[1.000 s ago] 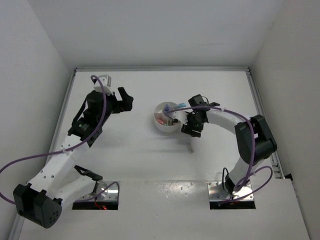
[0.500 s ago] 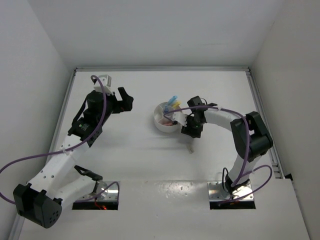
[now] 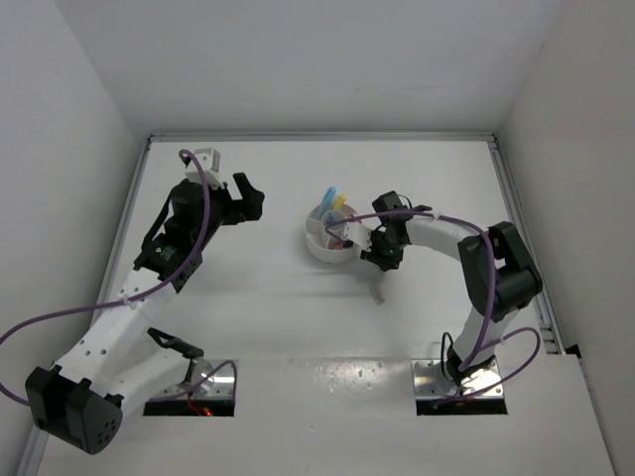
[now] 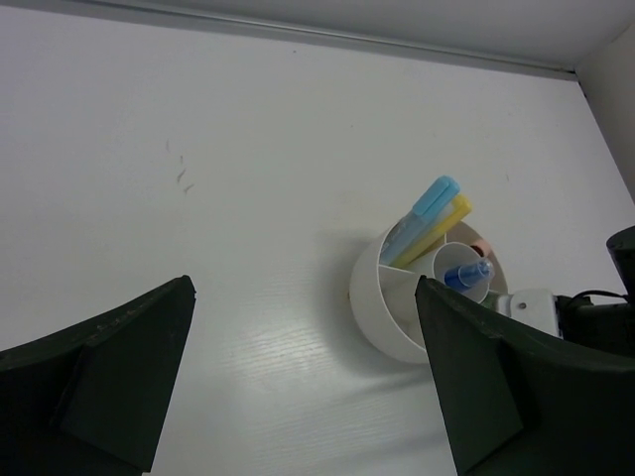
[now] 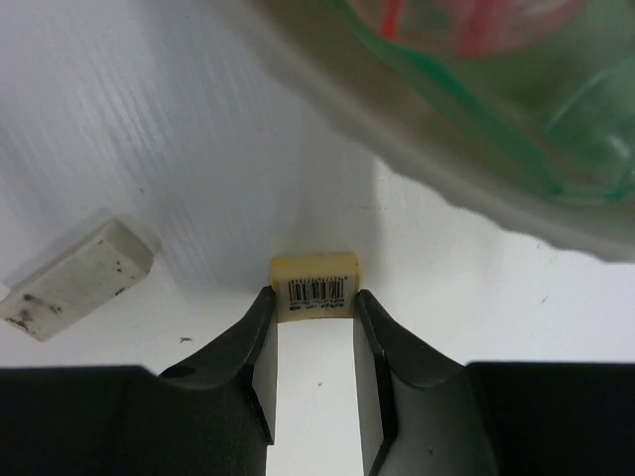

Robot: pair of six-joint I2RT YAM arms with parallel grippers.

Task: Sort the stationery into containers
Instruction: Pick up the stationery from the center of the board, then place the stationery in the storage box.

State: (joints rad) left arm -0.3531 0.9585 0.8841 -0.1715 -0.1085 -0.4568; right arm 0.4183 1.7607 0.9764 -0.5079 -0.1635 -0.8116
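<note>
1 eraser [image 5: 314, 280] in half-closed right tool [image 5: 314, 297]

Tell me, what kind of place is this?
Probably a robot test cell: plain white walls enclose a white table, a left arm and a right arm are bolted at its near edge, and the props are a desk organiser with markers and a yellow eraser.

The white table [image 3: 248, 297] carries the organiser [image 3: 319, 251], a grey eraser [image 5: 79, 278] and, seemingly, a tan eraser [image 5: 314, 285].
</note>
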